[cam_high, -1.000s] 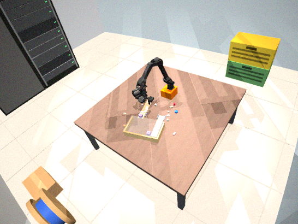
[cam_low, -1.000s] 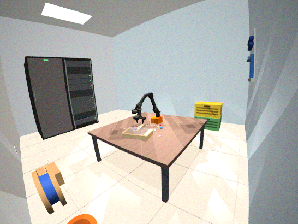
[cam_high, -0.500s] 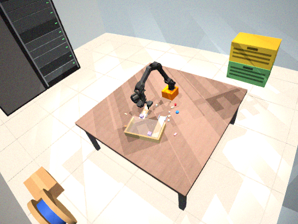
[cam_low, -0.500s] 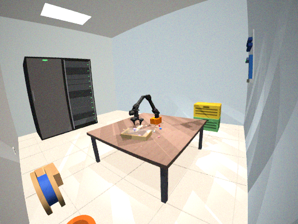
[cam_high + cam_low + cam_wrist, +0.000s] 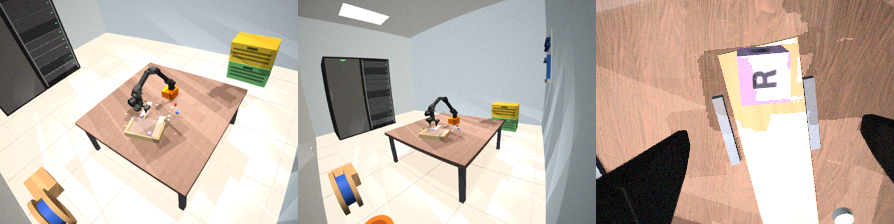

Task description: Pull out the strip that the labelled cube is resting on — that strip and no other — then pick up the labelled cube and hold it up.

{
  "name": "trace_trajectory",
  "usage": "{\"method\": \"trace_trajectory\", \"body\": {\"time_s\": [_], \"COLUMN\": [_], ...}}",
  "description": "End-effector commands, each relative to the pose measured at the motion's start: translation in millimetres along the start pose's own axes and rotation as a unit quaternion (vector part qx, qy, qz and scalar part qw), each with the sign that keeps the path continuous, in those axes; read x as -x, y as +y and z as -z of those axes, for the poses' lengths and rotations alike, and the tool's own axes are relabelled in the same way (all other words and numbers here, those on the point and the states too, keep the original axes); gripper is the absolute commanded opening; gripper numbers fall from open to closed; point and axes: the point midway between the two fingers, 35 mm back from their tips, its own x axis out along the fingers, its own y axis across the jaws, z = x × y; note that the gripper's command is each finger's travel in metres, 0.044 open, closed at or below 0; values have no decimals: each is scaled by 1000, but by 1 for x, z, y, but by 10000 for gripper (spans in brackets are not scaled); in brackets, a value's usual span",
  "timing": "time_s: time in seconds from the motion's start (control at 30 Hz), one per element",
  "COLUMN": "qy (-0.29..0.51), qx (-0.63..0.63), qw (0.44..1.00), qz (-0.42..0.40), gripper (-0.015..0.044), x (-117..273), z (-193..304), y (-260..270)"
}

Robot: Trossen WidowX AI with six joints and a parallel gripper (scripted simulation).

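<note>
A pink cube marked "R" (image 5: 764, 80) (image 5: 141, 116) rests on the far end of a cream strip (image 5: 778, 170) (image 5: 148, 103). The strip lies flat on the wooden table (image 5: 191, 142), between two short grey rails (image 5: 727, 130) (image 5: 811, 112). My gripper (image 5: 774, 130) (image 5: 144, 110) (image 5: 432, 123) is open and empty. It hovers over the strip just short of the cube, with one black finger on each side of the strip. The cube sits by the far edge of a shallow wooden tray (image 5: 142, 136) (image 5: 433, 135).
A second purple cube (image 5: 149, 133) lies inside the tray. Another strip with rails (image 5: 162, 118) reaches over the tray's right corner. Small red (image 5: 175, 104), blue (image 5: 177, 112) and pink (image 5: 175, 134) bits and white pegs (image 5: 842, 215) are scattered nearby. The arm's orange base (image 5: 170, 92) stands behind.
</note>
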Motion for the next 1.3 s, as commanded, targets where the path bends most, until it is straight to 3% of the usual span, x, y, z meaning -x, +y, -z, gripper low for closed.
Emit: {"method": "trace_trajectory", "body": {"time_s": [0.0, 0.07, 0.33, 1.27], "qy": [-1, -1, -1, -1], "qx": [-1, -1, -1, -1], "qw": [1000, 1000, 1000, 1000], "qz": [2, 2, 2, 2], "gripper": [440, 440, 250, 250], "x": [3, 4, -6, -51], "z": [-14, -19, -20, -19], "y": [1, 1, 1, 1]}}
